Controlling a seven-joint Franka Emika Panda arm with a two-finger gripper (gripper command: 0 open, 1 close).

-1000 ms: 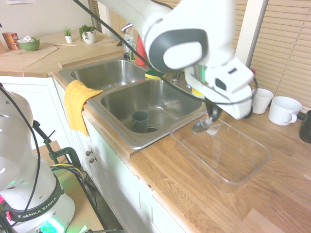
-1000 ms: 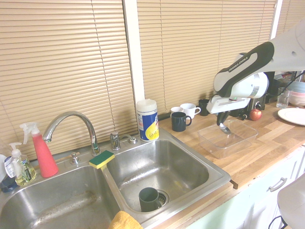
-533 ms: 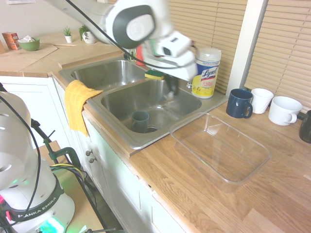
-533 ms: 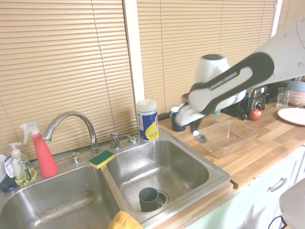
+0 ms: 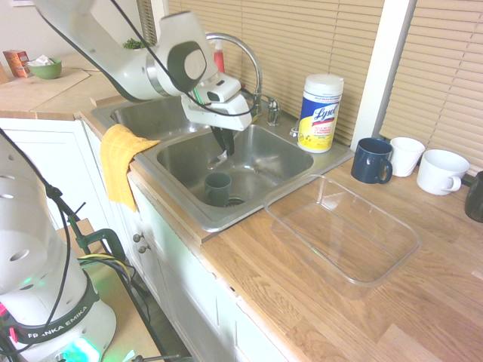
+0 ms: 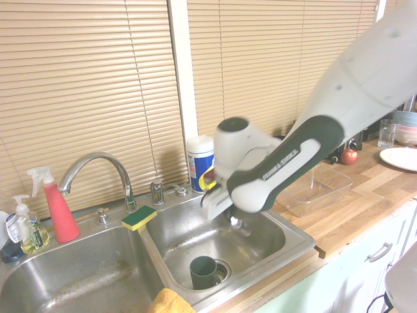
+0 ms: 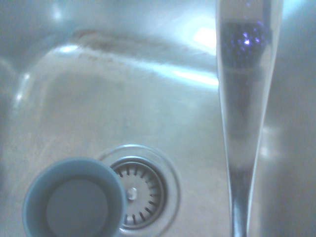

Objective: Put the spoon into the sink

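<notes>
Now: spoon over the basin, release pending

Gripper (image 5: 223, 153) hangs above the near basin of the sink (image 5: 287, 162), closed on the spoon (image 7: 244, 123), which points down from it toward the basin floor. Gray cup (image 5: 218, 188) stands by the drain (image 7: 140, 185), just beside the drop spot. Step in hand: carry done, placing. Next move likely calls for opening the gripper, keeping clear of the cup.

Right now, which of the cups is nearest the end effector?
The dark grey cup standing in the sink by the drain, just below the end effector; the navy mug and two white mugs stand on the counter.
</notes>
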